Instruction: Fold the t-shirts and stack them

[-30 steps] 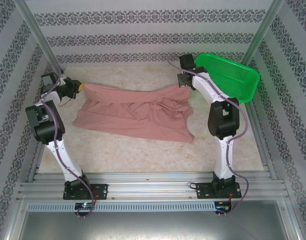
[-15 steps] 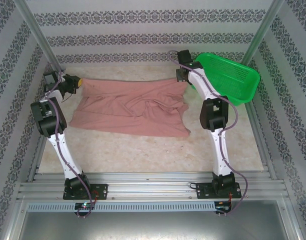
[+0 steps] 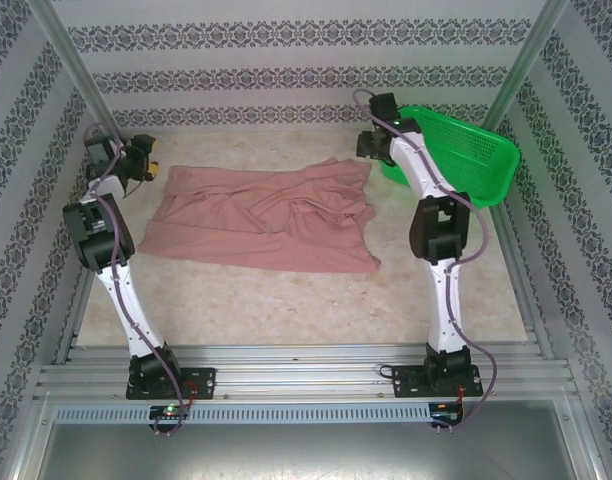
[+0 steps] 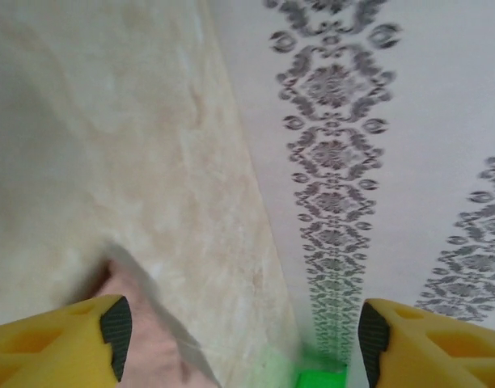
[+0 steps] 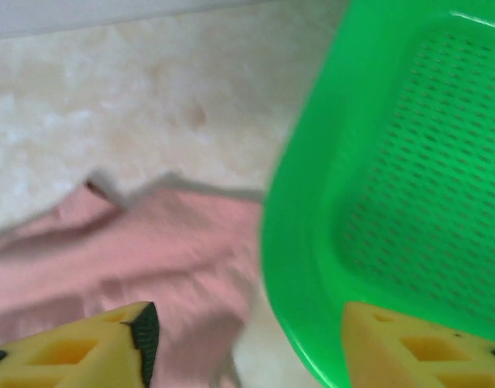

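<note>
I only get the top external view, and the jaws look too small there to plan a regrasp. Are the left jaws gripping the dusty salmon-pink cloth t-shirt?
Observer: No. The left wrist view shows the left jaws wide open with nothing between them. The dusty salmon-pink cloth t-shirt lies below, by one yellow finger.
Operator: And the right jaws?
Observer: Open and empty as well, going by the right wrist view.
Operator: What lies beyond them?
Observer: From that camera, one finger lines up with the t-shirt's edge, the other with the green plastic mesh basket.
</note>
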### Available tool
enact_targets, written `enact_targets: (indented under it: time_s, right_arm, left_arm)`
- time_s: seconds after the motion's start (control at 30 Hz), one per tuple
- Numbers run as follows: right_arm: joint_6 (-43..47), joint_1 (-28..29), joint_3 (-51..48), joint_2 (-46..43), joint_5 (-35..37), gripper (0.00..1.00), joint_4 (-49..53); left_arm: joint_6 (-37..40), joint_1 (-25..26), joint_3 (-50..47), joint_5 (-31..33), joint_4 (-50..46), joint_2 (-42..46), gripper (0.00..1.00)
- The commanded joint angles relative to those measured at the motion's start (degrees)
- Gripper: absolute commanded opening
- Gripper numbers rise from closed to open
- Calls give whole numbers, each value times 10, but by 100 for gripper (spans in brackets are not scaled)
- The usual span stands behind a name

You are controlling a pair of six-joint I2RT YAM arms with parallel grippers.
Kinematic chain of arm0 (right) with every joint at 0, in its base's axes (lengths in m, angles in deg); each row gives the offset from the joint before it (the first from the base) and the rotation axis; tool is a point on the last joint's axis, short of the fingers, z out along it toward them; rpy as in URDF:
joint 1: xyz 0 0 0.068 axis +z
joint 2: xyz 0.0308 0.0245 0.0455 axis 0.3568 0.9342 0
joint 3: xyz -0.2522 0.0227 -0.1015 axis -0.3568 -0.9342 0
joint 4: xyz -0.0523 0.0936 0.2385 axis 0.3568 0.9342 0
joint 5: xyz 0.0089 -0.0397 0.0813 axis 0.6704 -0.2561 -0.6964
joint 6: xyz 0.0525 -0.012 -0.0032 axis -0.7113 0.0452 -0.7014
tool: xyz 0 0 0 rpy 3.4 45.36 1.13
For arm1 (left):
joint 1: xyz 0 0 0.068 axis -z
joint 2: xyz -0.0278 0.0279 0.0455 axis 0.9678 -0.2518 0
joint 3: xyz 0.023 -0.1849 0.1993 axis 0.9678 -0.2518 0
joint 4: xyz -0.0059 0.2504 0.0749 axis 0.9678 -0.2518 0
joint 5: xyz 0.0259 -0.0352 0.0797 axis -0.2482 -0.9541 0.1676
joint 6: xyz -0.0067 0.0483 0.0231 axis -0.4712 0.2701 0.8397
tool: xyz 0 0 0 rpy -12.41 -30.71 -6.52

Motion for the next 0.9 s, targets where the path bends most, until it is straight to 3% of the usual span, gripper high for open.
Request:
enact_targets:
  time_s: [0.0,0.07,0.2,0.3,0.43,0.67,0.87]
  right_arm:
    - [-3,7,-125,-152,-65,67,-8]
    - [-21,16,-215,-216,-91,67,-11]
    - [-94,43,-393,-309,-218,66,-71]
    - [-134,79,-472,-318,-261,60,-110]
    - [-180,115,-505,-293,-252,42,-140]
    - [-190,151,-494,-238,-201,34,-90]
    - [-204,184,-521,-229,-123,34,-68]
  left_arm:
    - [130,3,-16,28,-140,148,77]
    - [172,14,-76,44,-202,213,76]
    - [241,64,-220,68,-243,303,70]
    - [227,81,-308,69,-199,306,46]
    - [242,95,-342,103,-175,277,34]
    - [220,81,-421,144,-161,263,31]
    - [188,42,-512,213,-180,281,29]
